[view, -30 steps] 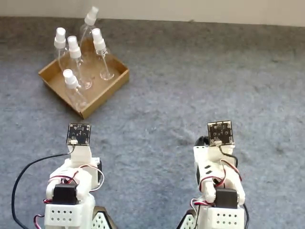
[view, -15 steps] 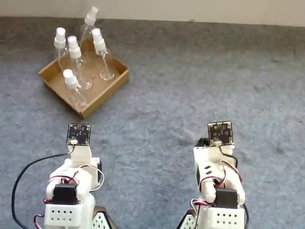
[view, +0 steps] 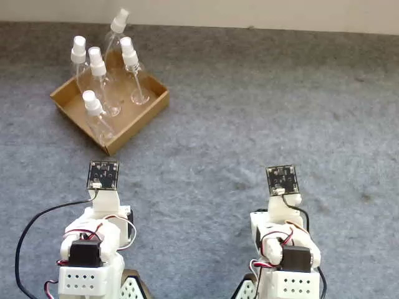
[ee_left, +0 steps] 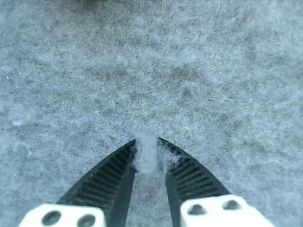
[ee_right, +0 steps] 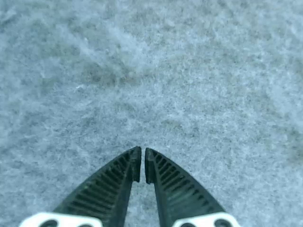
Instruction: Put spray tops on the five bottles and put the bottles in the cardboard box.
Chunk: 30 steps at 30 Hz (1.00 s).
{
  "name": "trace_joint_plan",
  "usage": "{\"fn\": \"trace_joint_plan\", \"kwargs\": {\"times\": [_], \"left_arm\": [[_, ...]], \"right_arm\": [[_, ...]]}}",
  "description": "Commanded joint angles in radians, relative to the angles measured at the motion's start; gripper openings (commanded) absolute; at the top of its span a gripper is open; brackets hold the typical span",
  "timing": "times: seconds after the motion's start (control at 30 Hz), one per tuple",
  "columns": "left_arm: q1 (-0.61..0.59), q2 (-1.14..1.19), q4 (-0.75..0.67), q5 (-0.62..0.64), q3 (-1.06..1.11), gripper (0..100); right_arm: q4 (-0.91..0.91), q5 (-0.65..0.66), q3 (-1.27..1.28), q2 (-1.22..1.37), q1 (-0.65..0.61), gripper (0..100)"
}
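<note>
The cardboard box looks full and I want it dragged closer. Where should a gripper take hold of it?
Probably take the cardboard box by its thin, low front wall on the right arm's side. Pinch down from above, with one finger inside. That rim is bare mid-length, and the bottles stand away from that stretch.

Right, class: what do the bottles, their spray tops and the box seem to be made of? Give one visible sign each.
Bottles: clear, glossy plastic, possibly glass; the box floor shows through them.
Spray tops: opaque white plastic, smooth by the look.
Cardboard box: matt brown cardboard, with thin, raw-edged walls.
</note>
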Motion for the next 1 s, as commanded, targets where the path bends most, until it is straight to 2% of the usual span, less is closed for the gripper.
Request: {"fn": "trace_joint_plan", "kwargs": {"times": [0.0,0.2,0.4,0.97], "left_arm": [[-0.01,0.002,0.009,-0.003,0.022,1],[-0.008,0.002,0.009,-0.002,0.022,1],[-0.008,0.002,0.009,-0.002,0.022,1],[-0.005,0.002,0.009,0.002,0.022,1]], "right_arm": [[0.002,0.009,0.124,-0.007,0.007,1.9],[0.002,-0.005,0.124,-0.005,0.012,1.9],[0.001,-0.189,0.124,-0.007,0.012,1.9],[0.001,-0.193,0.124,-0.008,0.005,1.9]]}}
